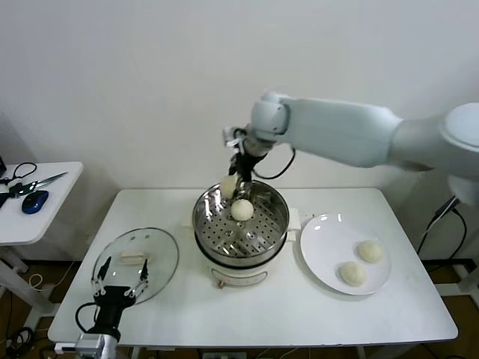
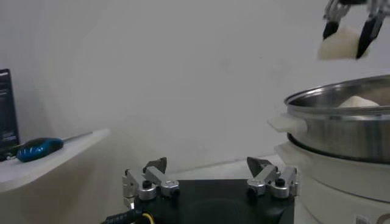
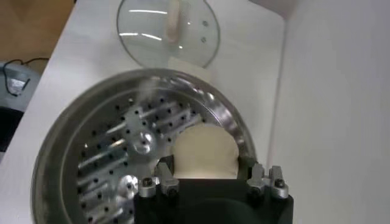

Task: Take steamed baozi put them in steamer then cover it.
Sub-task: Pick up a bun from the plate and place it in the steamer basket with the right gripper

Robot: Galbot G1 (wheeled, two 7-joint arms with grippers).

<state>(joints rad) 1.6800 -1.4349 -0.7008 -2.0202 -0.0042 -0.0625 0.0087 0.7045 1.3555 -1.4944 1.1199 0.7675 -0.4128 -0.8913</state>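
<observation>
Scissors and a blue object lie on the side table at far left. Next we see our left gripper, fingers spread apart and holding nothing, parked well above the near table edge in front of the cover, which lies flat on the white table. At centre stands the steamer with one baozi on its perforated tray. Our right gripper hangs over the steamer's far rim, clamped on a second baozi. To the right, two more buns rest on the plate.
</observation>
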